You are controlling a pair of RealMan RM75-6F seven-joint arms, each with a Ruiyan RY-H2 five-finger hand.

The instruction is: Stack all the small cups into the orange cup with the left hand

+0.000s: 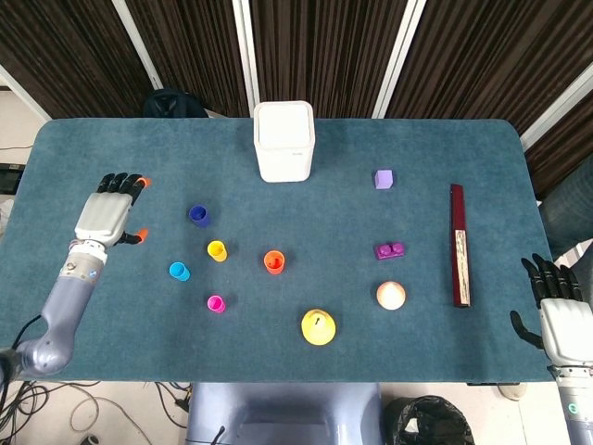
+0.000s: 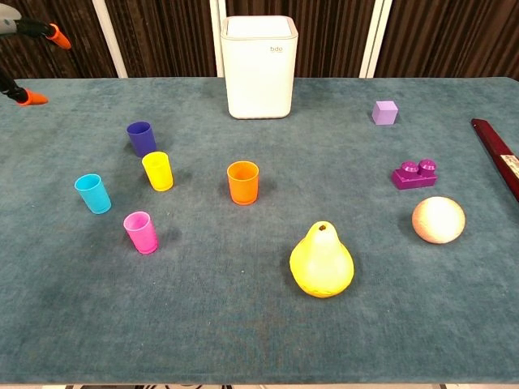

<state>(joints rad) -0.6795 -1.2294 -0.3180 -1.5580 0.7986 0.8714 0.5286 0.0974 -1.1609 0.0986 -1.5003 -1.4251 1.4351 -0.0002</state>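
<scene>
While every cup stands apart, the orange cup (image 2: 242, 181) holds nothing

Box (image 1: 283, 141) at rear centre of worktop (image 1: 417, 148). Left of centre, cluster of four: rear cup (image 1: 199, 216), middle cup (image 1: 217, 250) just before it, left cup (image 1: 179, 271), front cup (image 1: 216, 303). Centre cup (image 1: 274, 261) right of middle cup, apart. Pear (image 1: 318, 327) upright at front centre. Ball (image 1: 391, 296) right of pear, brick (image 1: 389, 250) behind ball, cube (image 1: 384, 179) behind brick. Long bar (image 1: 458, 246) lengthwise far right. Left hand (image 1: 109, 215) left of cluster; right hand (image 1: 561, 320) past front right edge.
</scene>
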